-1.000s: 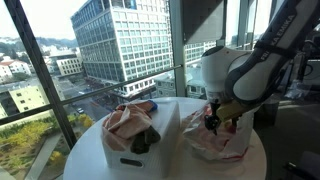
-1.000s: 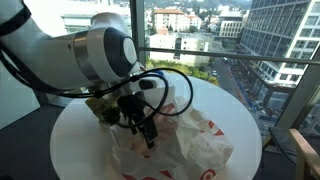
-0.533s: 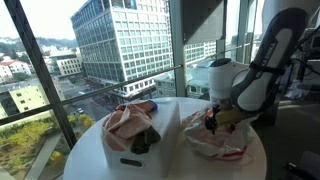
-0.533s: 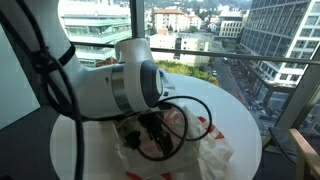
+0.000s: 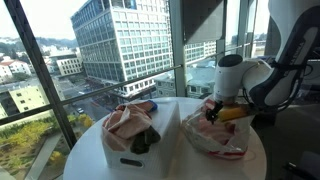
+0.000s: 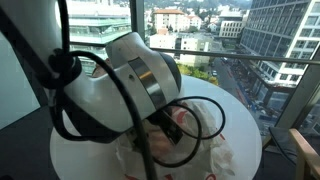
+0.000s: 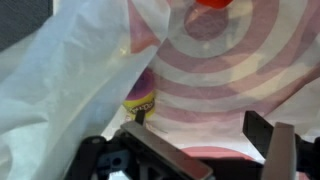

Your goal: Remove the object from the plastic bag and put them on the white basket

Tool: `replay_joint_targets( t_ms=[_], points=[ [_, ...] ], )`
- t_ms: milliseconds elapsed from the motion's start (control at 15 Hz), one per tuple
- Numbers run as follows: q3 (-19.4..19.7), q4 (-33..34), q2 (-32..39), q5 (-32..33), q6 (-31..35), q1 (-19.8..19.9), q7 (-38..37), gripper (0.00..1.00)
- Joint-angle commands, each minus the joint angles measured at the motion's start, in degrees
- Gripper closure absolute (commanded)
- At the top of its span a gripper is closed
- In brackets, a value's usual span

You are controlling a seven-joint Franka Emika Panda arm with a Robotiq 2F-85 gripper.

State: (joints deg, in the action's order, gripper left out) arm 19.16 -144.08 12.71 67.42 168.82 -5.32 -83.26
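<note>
A white plastic bag (image 5: 216, 137) with red ring print lies on the round white table; it also shows in the other exterior view (image 6: 205, 142) and fills the wrist view (image 7: 210, 70). A small yellow tub with a purple lid (image 7: 140, 100) lies inside the bag, by the left finger. My gripper (image 7: 199, 124) is open with only bag film between the fingers. In an exterior view the gripper (image 5: 213, 110) sits at the bag's top. The white basket (image 5: 118, 152) stands beside the bag and holds pink cloth and dark items.
The table (image 5: 80, 160) is small and round, next to tall windows with a railing (image 5: 150, 78). My arm (image 6: 110, 80) blocks part of an exterior view. A red shape (image 7: 214, 3) shows at the wrist view's top edge.
The arm has swung and its elbow has moved away from the bag in one view, while it crowds closer to the camera in the other. The gripper stays at the bag.
</note>
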Motion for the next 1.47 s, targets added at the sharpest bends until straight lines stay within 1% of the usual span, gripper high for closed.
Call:
replay_joint_targets(
  t_ms=[0,200,467,600,933,1267,1333,1400],
  points=[
    [1.74,2.51,3.19,5.93,0.64,-1.36,-9.98,0.00],
    [1.60,4.40,6.22,8.06,0.50,-1.51,-16.01,0.00],
    [2.21,8.81,10.48,13.07,-0.50,-2.13,-24.53,0.00],
    [2.48,11.12,12.34,14.87,-1.55,-1.77,-27.46,0.00],
    [3.86,14.38,15.72,17.02,-3.70,-0.91,-30.82,0.00],
    [4.69,14.69,18.50,16.02,-4.32,0.20,-30.87,0.00],
    [4.55,14.71,19.09,15.41,-4.15,0.53,-30.81,0.08],
    [4.48,14.64,19.44,15.31,-4.06,0.75,-30.66,0.26]
  ],
)
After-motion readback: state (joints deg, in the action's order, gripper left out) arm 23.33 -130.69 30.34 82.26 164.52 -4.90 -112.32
